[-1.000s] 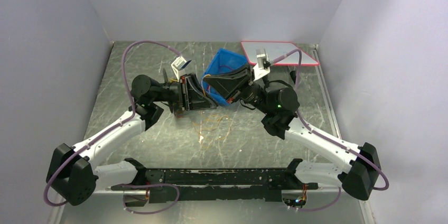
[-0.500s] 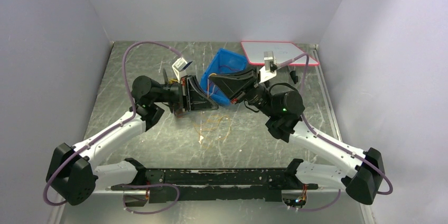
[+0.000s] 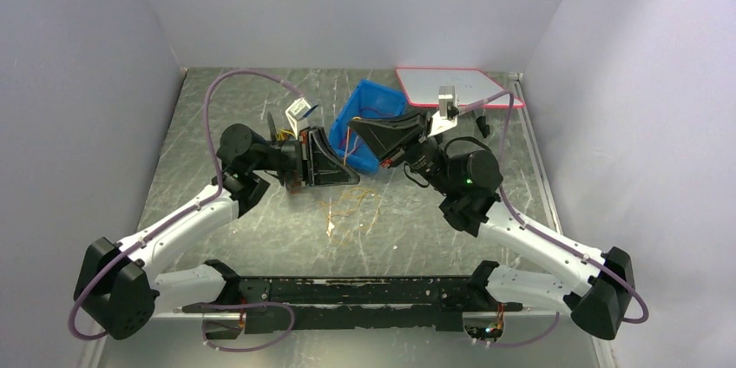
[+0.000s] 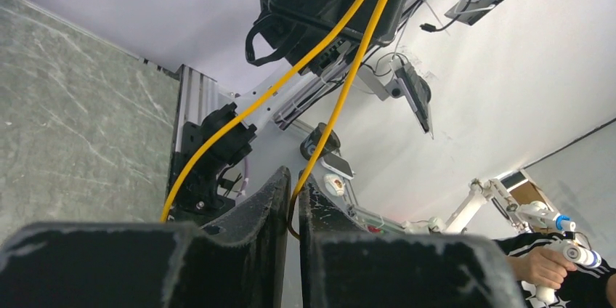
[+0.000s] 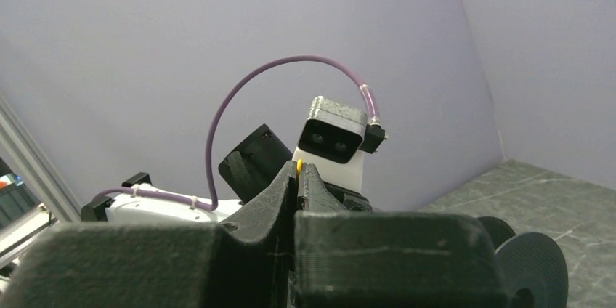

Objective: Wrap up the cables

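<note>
Yellow cable (image 4: pixel 339 104) sits pinched in the nearly shut left gripper (image 4: pixel 290 186) and the closed right gripper (image 5: pixel 298 176), so winding well likely means keeping it taut.

The table (image 3: pixel 260 229) is grey and marble-patterned, the bin (image 3: pixel 369 97) glossy blue plastic, the cables (image 4: pixel 343 97) smooth-coated.

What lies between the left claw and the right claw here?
Yellow cable, pinched in the left claw and the right claw, spans the gap; the left wrist view shows it best.
</note>
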Tool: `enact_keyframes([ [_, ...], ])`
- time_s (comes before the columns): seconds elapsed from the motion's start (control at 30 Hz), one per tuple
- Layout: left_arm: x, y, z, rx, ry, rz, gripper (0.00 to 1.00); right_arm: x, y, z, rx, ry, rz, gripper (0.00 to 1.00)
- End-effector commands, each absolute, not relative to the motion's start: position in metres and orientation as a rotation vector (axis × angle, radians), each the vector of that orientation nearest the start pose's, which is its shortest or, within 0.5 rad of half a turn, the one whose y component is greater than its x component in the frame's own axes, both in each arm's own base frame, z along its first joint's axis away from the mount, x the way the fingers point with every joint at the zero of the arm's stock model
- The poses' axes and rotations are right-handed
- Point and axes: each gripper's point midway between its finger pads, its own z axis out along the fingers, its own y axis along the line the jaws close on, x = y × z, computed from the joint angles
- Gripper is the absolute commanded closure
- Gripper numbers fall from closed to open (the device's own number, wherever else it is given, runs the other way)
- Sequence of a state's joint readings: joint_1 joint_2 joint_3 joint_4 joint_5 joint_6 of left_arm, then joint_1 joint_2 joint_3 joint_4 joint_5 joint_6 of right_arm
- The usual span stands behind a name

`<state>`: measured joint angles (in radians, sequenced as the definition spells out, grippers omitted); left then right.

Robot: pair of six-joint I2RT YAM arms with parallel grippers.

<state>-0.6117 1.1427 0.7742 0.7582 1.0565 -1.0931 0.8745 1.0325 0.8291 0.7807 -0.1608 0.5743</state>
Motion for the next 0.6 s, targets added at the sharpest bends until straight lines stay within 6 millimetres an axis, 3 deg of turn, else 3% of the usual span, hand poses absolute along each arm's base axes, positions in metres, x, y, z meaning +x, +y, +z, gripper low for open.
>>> enact_keyframes([
  [0.0,0.131,-0.304,0.344,0.812,1.553,-1.940,0.84,0.192,0.298,0.463,-0.292,1.014,1.362,1.00],
  [0.17,0.129,-0.304,0.347,0.822,1.538,-1.953,0.93,0.192,0.300,0.462,-0.293,1.019,1.371,1.00],
  [0.37,0.126,-0.303,0.349,0.843,1.521,-1.949,0.93,0.195,0.299,0.459,-0.280,1.034,1.355,1.00],
  [0.57,0.121,-0.298,0.346,0.873,1.517,-1.889,0.93,0.218,0.290,0.437,-0.165,1.169,1.259,1.00],
])
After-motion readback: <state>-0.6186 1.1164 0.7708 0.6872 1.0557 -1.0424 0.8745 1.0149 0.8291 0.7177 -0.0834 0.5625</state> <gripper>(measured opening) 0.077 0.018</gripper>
